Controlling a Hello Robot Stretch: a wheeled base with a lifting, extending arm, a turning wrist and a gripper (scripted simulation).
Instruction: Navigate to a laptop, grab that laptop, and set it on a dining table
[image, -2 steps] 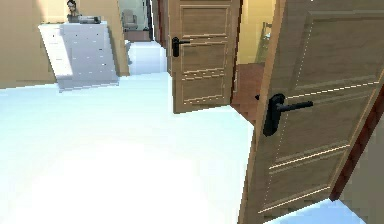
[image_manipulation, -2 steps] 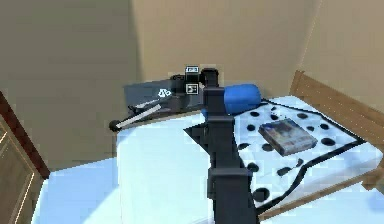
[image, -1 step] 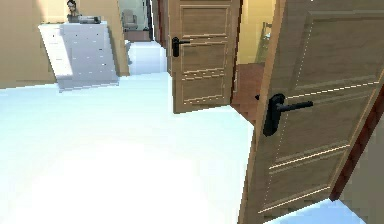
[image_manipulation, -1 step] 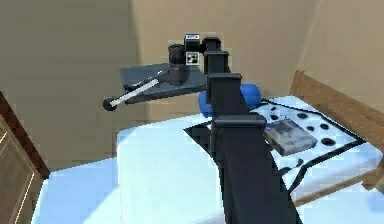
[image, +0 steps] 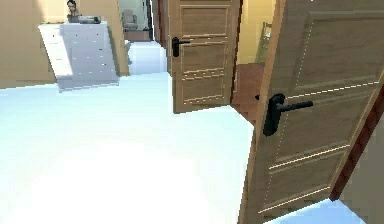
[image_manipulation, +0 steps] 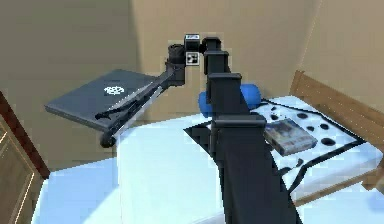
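Already holding the laptop (image_manipulation: 95, 92) in the end effector (image_manipulation: 110, 128), off the bed (image_manipulation: 160, 165); dining table not yet reached.

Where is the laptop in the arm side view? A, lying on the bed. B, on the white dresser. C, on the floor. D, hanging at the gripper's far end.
D: the laptop hangs at the far end of the gripper, with wall behind it, clear of the bed.
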